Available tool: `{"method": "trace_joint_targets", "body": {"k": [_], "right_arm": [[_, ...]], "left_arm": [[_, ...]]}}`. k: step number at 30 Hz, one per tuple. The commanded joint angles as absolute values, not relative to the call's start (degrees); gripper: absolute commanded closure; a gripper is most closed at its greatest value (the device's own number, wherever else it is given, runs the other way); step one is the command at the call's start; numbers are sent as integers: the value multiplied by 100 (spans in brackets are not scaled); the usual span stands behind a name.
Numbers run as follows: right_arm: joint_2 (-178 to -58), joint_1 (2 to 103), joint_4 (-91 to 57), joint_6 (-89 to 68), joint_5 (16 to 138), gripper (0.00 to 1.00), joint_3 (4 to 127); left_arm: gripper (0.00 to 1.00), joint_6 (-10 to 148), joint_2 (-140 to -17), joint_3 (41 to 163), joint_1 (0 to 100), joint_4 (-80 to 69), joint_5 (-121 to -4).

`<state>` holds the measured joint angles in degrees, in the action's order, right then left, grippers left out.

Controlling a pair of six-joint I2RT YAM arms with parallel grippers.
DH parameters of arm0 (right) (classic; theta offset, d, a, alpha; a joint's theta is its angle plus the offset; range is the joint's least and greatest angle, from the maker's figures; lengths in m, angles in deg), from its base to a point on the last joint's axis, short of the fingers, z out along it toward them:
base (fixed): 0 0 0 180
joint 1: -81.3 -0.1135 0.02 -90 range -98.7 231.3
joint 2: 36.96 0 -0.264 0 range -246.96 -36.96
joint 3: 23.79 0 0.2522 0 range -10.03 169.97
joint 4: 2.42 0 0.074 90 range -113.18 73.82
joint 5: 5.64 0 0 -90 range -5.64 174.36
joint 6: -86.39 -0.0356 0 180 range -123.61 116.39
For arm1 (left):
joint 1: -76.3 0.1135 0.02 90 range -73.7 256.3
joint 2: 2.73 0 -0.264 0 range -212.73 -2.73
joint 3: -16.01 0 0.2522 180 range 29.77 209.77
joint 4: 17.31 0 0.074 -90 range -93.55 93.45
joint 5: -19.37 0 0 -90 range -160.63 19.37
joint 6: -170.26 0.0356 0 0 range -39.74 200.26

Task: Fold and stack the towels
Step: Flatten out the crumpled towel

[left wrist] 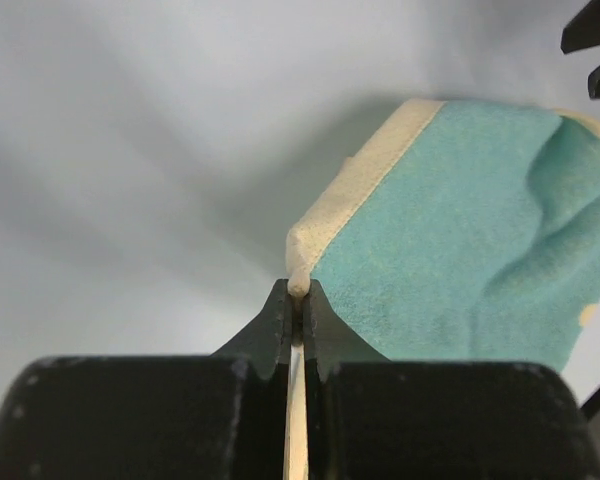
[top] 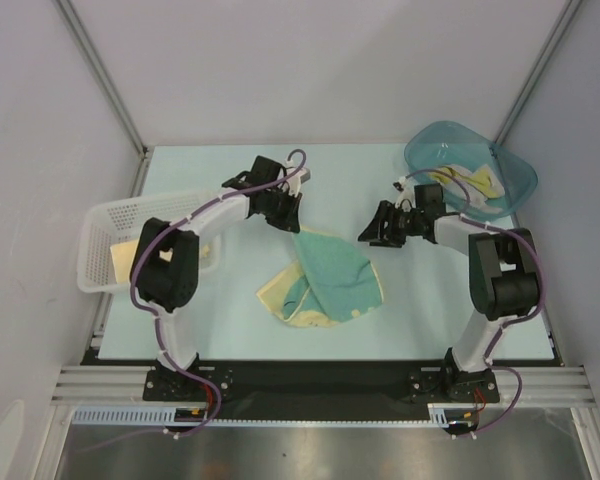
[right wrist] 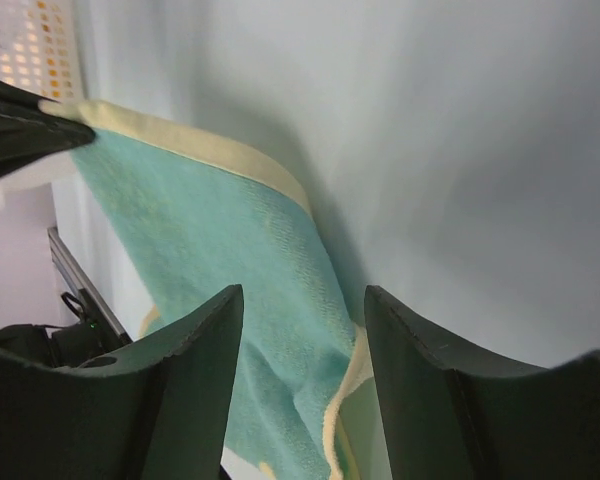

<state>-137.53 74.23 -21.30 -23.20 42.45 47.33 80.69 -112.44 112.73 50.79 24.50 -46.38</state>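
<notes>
A teal and pale-yellow towel (top: 330, 275) lies crumpled in the middle of the top view, on the pale desk (top: 230, 335). Its teal face is mostly up, and a folded-over pale-yellow part shows at its lower left. Its upper corner rises off the surface toward the left gripper (top: 286, 214), just above and left of it.

In the left wrist view, that gripper's fingers (left wrist: 278, 322) are pressed together on the towel's cream border at the corner. The hem runs down between them, and the teal cloth spreads away to the right of the frame.

The right gripper (top: 380, 228) sits to the upper right of the towel, near its raised edge; whether it touches the cloth cannot be told. In the right wrist view its two fingers (right wrist: 195, 385) stand well apart with nothing gripped between them. The teal cloth and its cream border hang beyond the gap.

A white mesh basket (top: 88, 250) sits at the left of the top view with a beige towel (top: 120, 262) inside. A teal tub (top: 460, 140) at the upper right holds yellow towels (top: 470, 185).
</notes>
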Motion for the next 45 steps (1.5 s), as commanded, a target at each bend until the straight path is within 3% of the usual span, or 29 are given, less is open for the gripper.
{"method": "trace_joint_targets", "body": {"k": [1,14,17,18,20,26,31,34,35,39,41,45], "right_arm": [[-14084,7191,-1943,-2347,4568,42,4982],[-14998,6557,-2671,-2417,5342,46,5816],[-14920,6574,-2734,-2514,5404,72,5922],[-14902,6601,-2725,-2514,5387,90,5983],[-14814,6627,-2778,-2453,5316,100,6220],[-13910,6583,-2980,-2172,5851,100,6732],[-12733,6198,-3157,-2119,6844,100,5445],[-12136,5662,-2911,-2145,7241,85,4528],[-12046,5582,-2788,-2206,7171,74,4038],[-11843,5502,-2909,-2233,6889,54,3725],[-11799,5555,-3084,-2224,6968,49,3908],[-11869,5783,-3340,-2207,7240,47,4251]], "left_arm": [[100,8395,-11347,11590,5143,2861,-5217],[100,8282,-11409,11476,5257,2660,-4919],[100,8062,-11339,11432,5257,2475,-4822],[99,8061,-11338,11502,5257,2414,-4769],[100,7755,-11303,11642,5257,2387,-4769],[100,7026,-10785,11951,5249,2167,-4716],[100,6506,-10442,10892,5003,2098,-4926],[100,6286,-10249,9995,4818,1913,-5278],[100,6260,-10196,9834,4766,1895,-5418],[100,6224,-10266,9385,4616,1903,-5761],[100,6180,-10292,9297,4598,1904,-5876],[100,6189,-10257,9314,4563,1973,-6025]]}}
